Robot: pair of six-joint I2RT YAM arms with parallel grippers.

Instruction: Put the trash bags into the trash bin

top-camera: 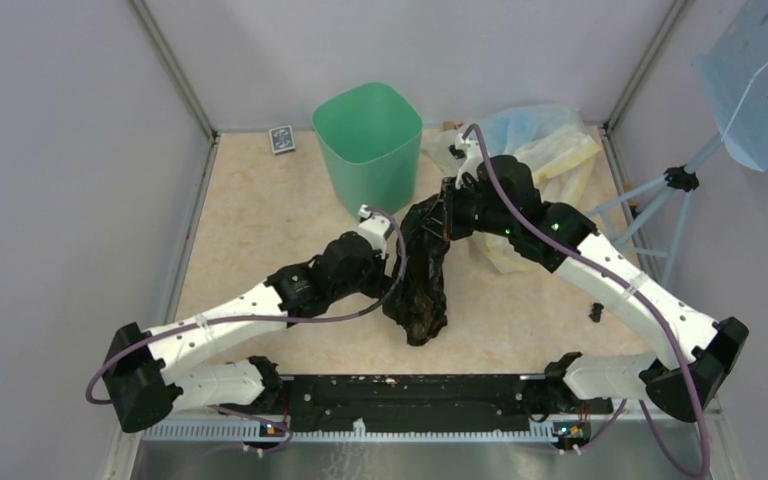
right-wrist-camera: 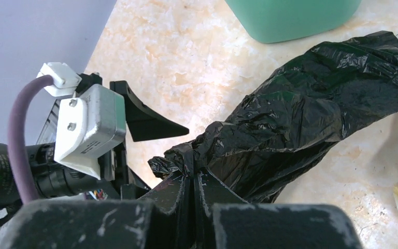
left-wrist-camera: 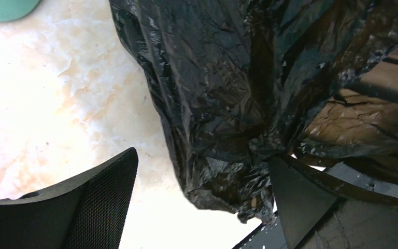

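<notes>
The black trash bag (top-camera: 422, 280) hangs crumpled, with its lower end resting on the table in front of the mint-green trash bin (top-camera: 368, 145). My right gripper (top-camera: 440, 217) is shut on the bag's upper end; in the right wrist view (right-wrist-camera: 193, 175) the fingers pinch a gathered tip of the bag (right-wrist-camera: 300, 114). My left gripper (top-camera: 398, 232) is open beside the bag's left side. In the left wrist view (left-wrist-camera: 202, 179) the bag (left-wrist-camera: 223, 93) hangs between the wide-open fingers, against the right finger (left-wrist-camera: 300, 202). The bin's base shows in both wrist views (left-wrist-camera: 2, 8) (right-wrist-camera: 290, 18).
A pale translucent plastic heap (top-camera: 545, 140) lies behind my right arm. A small dark box (top-camera: 281, 139) sits left of the bin. A light-blue perforated panel (top-camera: 765, 75) stands on a stand at the far right. A small black object (top-camera: 596, 311) lies near the right edge. Walls enclose the table.
</notes>
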